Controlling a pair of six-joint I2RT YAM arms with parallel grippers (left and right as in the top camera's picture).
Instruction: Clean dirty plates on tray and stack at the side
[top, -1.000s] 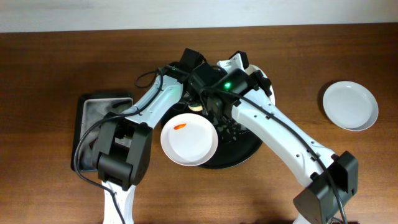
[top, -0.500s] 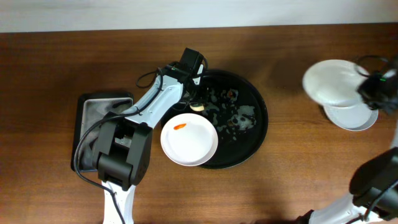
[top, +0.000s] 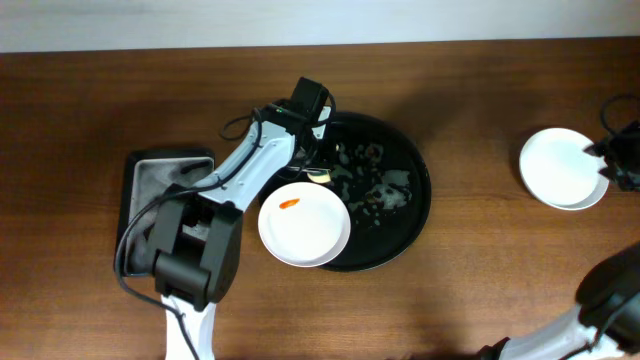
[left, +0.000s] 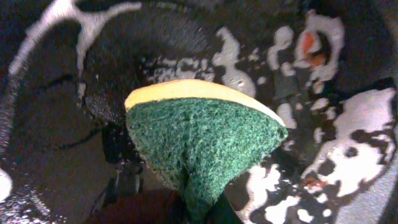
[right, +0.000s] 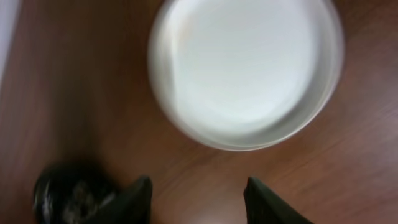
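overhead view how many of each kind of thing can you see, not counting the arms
plates: 2 showing, a smeared plate on the tray and a clean plate at the right (another may lie under it, cannot tell)
tray: 1
sponge: 1
basin: 1
total: 5

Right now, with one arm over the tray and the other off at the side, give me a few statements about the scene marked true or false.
1. The left gripper holds a green and yellow sponge over the black tray. True.
2. The plate on the tray's edge is clean. False: it carries an orange smear.
3. The right gripper grips a plate. False: its jaws are open, and the white plate lies on the table beyond them.
4. White foam lies on the tray. True.
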